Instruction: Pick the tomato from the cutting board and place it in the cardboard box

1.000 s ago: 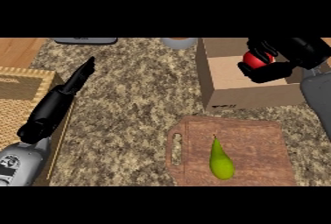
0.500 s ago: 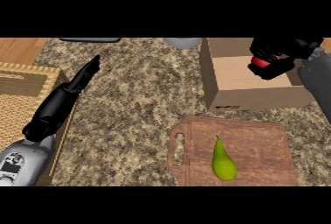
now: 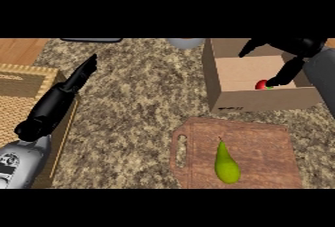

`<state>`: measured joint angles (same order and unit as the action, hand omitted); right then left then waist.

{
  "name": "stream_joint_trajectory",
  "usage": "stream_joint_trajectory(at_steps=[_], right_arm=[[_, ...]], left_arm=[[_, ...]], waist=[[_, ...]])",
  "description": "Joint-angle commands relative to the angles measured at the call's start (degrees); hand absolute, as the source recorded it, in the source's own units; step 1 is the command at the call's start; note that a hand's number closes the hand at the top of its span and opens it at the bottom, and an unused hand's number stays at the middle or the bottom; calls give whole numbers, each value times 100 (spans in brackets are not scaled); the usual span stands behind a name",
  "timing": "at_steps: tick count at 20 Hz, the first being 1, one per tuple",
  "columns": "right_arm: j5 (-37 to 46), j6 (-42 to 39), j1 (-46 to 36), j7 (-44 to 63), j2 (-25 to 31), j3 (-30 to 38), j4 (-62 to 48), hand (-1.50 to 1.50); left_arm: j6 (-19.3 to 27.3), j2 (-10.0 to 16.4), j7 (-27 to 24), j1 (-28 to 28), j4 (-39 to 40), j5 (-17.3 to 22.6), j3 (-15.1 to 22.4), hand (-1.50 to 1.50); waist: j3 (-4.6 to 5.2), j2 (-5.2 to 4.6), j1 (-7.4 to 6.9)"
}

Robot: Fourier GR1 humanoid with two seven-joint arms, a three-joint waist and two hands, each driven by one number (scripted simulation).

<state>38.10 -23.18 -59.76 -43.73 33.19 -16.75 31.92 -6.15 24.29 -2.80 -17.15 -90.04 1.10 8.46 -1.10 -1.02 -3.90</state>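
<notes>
The tomato (image 3: 262,84), gripped a moment ago, now lies inside the cardboard box (image 3: 262,102) by its front wall. The right hand (image 3: 296,45) has spread open above it, holding nothing. Placement looks done.

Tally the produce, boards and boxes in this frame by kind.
tomato: 1
pear: 1
cutting board: 1
cardboard box: 1
Total: 4
</notes>
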Motion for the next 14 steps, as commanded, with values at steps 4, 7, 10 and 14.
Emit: stream_joint_trajectory(at_steps=[4, 7, 10, 14], right_arm=[[-2107, -1209, -117, -190, -630, 1682, -883, -150], [-2764, -1715, -405, 553, -550, 2255, -1399, -150], [-3150, -1963, -801, 1274, -269, 2659, -1880, -150], [-3355, -1772, -821, 1429, 26, 2938, -2172, -150]], left_arm=[[36, -152, 58, 114, 11, 54, 83, 0], [55, -152, 52, 76, 85, 100, 17, 0], [99, -186, 92, -12, 74, 78, 29, 0], [147, -311, 189, -185, 15, -16, 199, 0]], waist=[[85, -35, 80], [100, -53, 95], [101, -75, 38], [83, -179, -90]])
